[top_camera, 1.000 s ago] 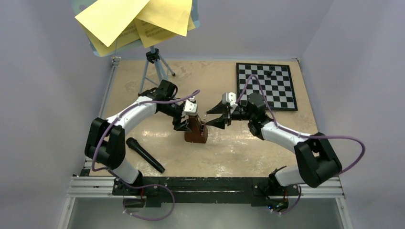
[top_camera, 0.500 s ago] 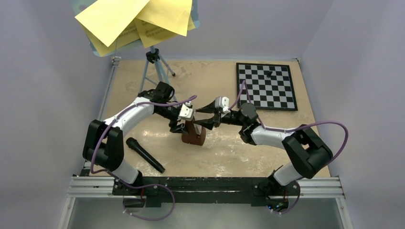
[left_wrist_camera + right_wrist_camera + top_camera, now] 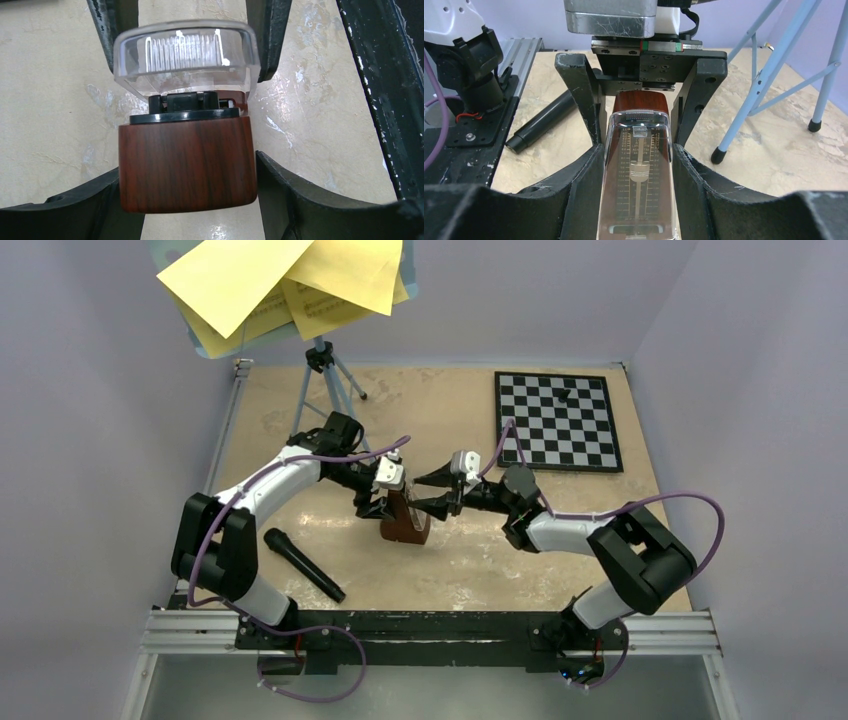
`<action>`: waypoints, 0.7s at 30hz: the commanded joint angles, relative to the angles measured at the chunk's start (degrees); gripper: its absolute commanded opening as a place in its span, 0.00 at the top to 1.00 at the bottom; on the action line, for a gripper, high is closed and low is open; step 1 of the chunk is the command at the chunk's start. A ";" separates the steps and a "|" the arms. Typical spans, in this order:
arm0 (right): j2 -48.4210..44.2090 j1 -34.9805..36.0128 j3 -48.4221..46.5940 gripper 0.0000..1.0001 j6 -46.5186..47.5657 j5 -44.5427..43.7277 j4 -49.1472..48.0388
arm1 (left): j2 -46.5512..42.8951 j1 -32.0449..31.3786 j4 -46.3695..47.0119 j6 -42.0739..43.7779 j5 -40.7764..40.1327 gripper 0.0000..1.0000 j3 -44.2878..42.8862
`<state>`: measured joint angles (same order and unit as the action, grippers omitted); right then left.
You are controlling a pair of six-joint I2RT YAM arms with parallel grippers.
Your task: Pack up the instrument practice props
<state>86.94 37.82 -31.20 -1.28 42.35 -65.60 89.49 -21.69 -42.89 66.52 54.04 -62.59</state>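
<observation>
Both hands were on the metronome (image 3: 406,518), the left hand (image 3: 187,165) pinching its wooden base, the right hand (image 3: 636,165) bracketing its clear cover, fitting it on.

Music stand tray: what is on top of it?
Yellow sheet-music pages lie overlapping on the light-blue tray. They cover most of it, so anything beneath them cannot be seen.

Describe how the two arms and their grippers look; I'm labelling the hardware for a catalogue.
Both arms have white link shells with bulky black joint housings. A purple cable loops loosely along the left arm and the right arm. The left gripper and right gripper have matte black, scuffed, curved fingers, each under a small white-and-grey wrist block. The bases bolt to a black rail.
</observation>
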 commanded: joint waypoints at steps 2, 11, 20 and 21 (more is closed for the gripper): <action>-0.66 0.08 0.51 1.00 0.99 -1.60 -4.56 | 0.28 0.42 1.01 0.70 -2.36 1.00 0.99; 2.22 0.20 -2.29 1.00 0.84 -1.51 -4.45 | 0.85 0.43 0.23 0.82 -2.62 1.00 -0.07; 4.80 0.20 -3.87 1.00 0.01 0.87 -5.46 | 0.59 0.42 -0.15 0.21 -2.13 1.00 0.26; 4.68 0.29 -3.74 1.00 -0.56 1.07 -5.87 | 0.71 0.42 -0.01 -0.02 -1.99 1.00 0.33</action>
<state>91.24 37.85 -33.21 -1.39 42.19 -68.42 89.49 -21.50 -42.87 65.98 53.91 -62.59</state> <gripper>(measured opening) 0.508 0.735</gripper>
